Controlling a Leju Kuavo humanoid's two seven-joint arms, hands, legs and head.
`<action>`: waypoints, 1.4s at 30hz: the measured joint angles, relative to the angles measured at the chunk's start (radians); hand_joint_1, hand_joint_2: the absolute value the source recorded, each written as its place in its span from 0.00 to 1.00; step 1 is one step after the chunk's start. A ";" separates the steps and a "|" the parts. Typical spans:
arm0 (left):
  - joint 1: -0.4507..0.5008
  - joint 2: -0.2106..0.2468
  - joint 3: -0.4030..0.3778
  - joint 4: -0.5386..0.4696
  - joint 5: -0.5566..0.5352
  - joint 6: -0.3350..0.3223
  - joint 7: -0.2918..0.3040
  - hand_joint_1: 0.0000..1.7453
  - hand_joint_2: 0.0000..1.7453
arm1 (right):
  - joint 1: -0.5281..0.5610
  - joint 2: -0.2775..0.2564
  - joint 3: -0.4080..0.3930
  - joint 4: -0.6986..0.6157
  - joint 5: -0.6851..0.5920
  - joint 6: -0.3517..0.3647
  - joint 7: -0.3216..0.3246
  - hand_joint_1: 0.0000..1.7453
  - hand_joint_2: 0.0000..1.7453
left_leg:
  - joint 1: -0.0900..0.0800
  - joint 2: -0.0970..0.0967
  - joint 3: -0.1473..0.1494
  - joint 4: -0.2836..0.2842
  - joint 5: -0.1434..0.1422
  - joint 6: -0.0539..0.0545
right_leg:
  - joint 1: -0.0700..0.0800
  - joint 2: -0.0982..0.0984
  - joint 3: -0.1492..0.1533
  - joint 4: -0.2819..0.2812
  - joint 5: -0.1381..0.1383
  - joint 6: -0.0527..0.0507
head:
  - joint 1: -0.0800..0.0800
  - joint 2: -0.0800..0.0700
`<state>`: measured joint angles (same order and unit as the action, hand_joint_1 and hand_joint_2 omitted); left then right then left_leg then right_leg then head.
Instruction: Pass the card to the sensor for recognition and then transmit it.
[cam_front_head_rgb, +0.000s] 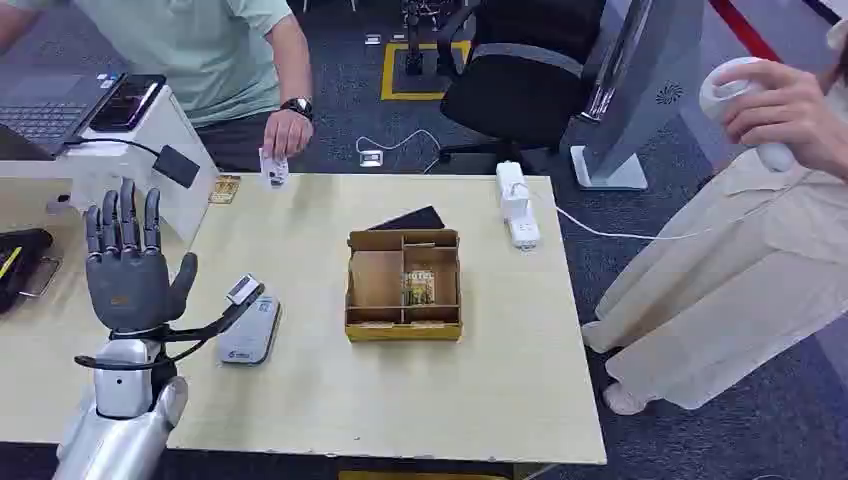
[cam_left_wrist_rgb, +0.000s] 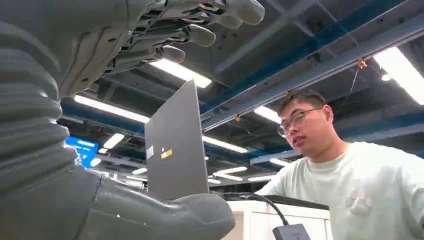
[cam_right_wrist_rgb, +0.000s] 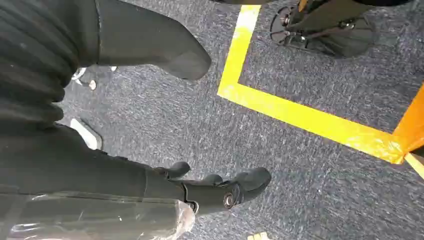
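My left hand (cam_front_head_rgb: 127, 268) is raised over the table's left side, palm away, fingers upright and spread, holding nothing. In the left wrist view the left hand (cam_left_wrist_rgb: 100, 60) is empty too, its fingers (cam_left_wrist_rgb: 192, 35) loosely bent. A grey flat sensor (cam_front_head_rgb: 249, 331) lies on the table just right of it, with my left wrist camera (cam_front_head_rgb: 243, 289) over its far end. A printed card (cam_front_head_rgb: 418, 288) stands in a compartment of the cardboard box (cam_front_head_rgb: 376, 322) at mid-table. My right hand (cam_right_wrist_rgb: 60, 145) hangs over the carpet, empty, thumb (cam_right_wrist_rgb: 165, 50) apart from the fingers (cam_right_wrist_rgb: 225, 187).
A person across the table rests a hand on a small white item (cam_front_head_rgb: 273, 170) at the far edge; a small yellowish card (cam_front_head_rgb: 224, 188) lies beside it. A white power strip (cam_front_head_rgb: 517, 205) lies far right. Another person stands right with a white controller (cam_front_head_rgb: 742, 100). A laptop (cam_front_head_rgb: 45, 110) sits left.
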<state>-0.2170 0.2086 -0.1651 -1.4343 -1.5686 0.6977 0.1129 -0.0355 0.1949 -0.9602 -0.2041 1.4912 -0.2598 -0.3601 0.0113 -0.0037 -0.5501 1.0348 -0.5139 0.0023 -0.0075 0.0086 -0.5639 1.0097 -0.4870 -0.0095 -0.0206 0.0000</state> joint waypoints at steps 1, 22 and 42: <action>-0.001 0.009 -0.011 0.000 0.000 0.000 0.009 0.00 1.00 | 0.000 0.000 0.000 0.000 0.001 0.000 0.000 0.00 1.00 | 0.000 0.000 0.000 0.000 0.000 0.000 | 0.000 0.000 0.000 0.000 0.000 0.000 | 0.000 0.000; -0.020 0.042 -0.100 0.056 0.005 0.000 0.050 0.00 1.00 | -0.002 0.000 0.001 0.002 0.001 0.001 0.000 0.00 1.00 | 0.001 0.001 0.000 0.000 0.000 0.000 | 0.000 0.001 -0.001 0.000 0.000 0.000 | 0.000 0.000; -0.229 0.311 -0.575 0.077 -0.002 0.000 0.513 0.00 1.00 | -0.006 0.000 0.001 0.007 -0.001 -0.001 0.000 0.00 1.00 | 0.001 0.000 -0.001 0.000 0.002 -0.003 | 0.001 0.000 -0.001 0.000 0.001 -0.001 | 0.000 0.000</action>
<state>-0.4459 0.5192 -0.7400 -1.3569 -1.5702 0.6973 0.6260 -0.0410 0.1949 -0.9594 -0.1972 1.4900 -0.2605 -0.3605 0.0119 -0.0035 -0.5508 1.0348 -0.5121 -0.0004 -0.0069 0.0091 -0.5650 1.0101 -0.4860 -0.0106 -0.0210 0.0000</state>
